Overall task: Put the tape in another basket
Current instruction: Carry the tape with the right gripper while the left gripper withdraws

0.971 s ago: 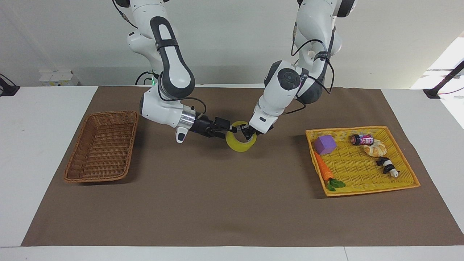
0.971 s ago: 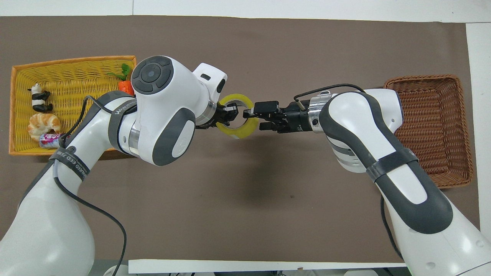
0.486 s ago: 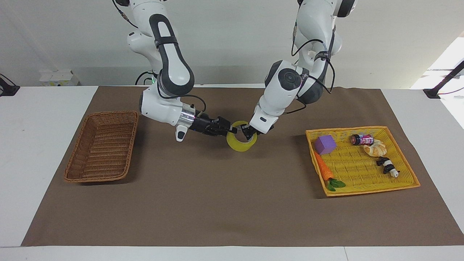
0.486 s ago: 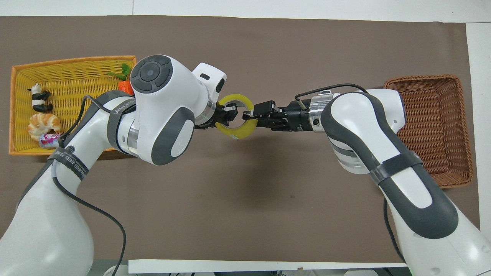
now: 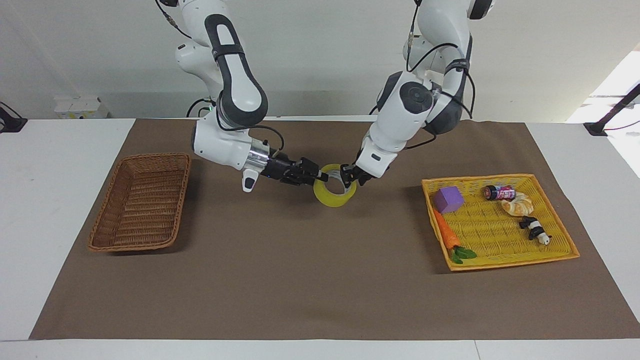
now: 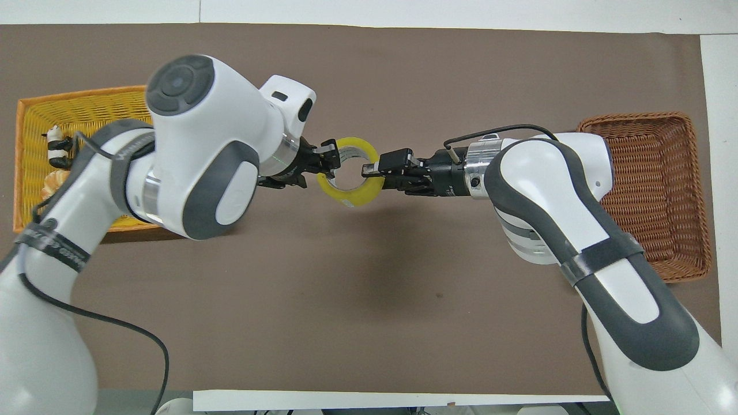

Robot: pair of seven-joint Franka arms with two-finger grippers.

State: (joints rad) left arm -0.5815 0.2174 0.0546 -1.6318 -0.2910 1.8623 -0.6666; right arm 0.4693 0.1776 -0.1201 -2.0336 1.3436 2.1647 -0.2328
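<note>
I saw the brown woven wicker basket [image 5: 141, 201] at the right arm's end of the desk. My right gripper [image 5: 320, 176] was clamped on the translucent yellow tape roll [image 5: 335, 192], held above mid-desk, while my left gripper [image 5: 348, 175], fingers parted, sat at its rim.

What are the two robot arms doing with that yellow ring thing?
They are passing a roll of translucent yellow tape from one to the other, in the air over the brown mat. The right gripper grips one side of the roll, and the left gripper is at its other side. The brown woven wicker basket holds nothing yet.
</note>
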